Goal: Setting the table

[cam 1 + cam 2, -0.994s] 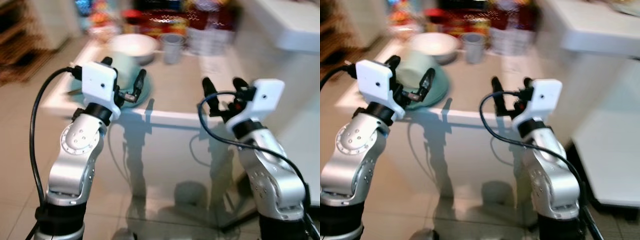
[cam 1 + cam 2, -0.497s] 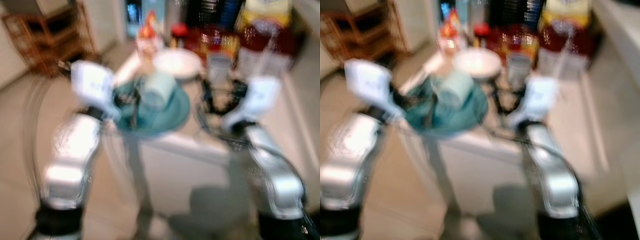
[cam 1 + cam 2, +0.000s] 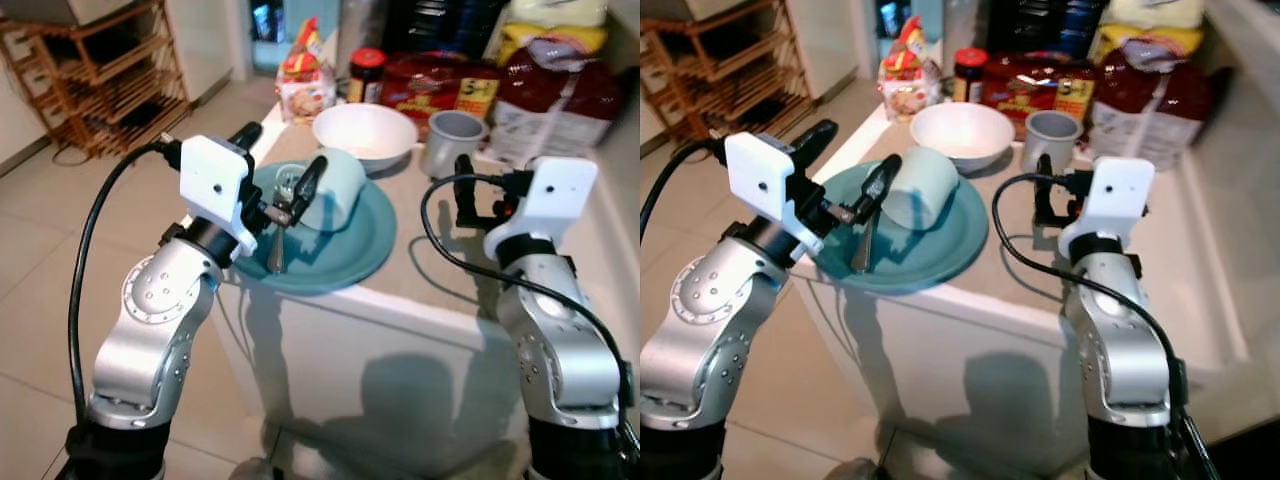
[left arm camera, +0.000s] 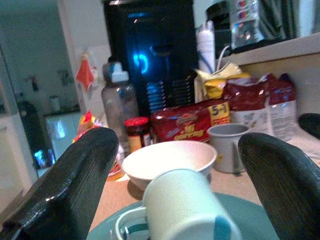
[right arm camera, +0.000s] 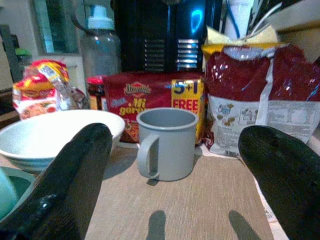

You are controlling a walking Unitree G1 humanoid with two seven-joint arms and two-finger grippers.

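Observation:
A teal plate sits at the near left corner of the counter. On it lies a pale mint cup on its side, with a metal fork beside it. Behind the plate stand a white bowl and a grey mug. My left gripper hovers open over the plate's left part, its fingers either side of the cup without touching it. The right gripper is open just above the counter, pointing at the grey mug from a short way off.
Food packs line the counter's back: a red noodle pack, a dark red bag, a snack bag and a jar. A wooden shelf stands on the tiled floor to the left. The counter's front edge is close below.
The head camera has swung and closed in on the counter, with blur in between. Both grippers now reach over the counter, the left one above the plate and cup.

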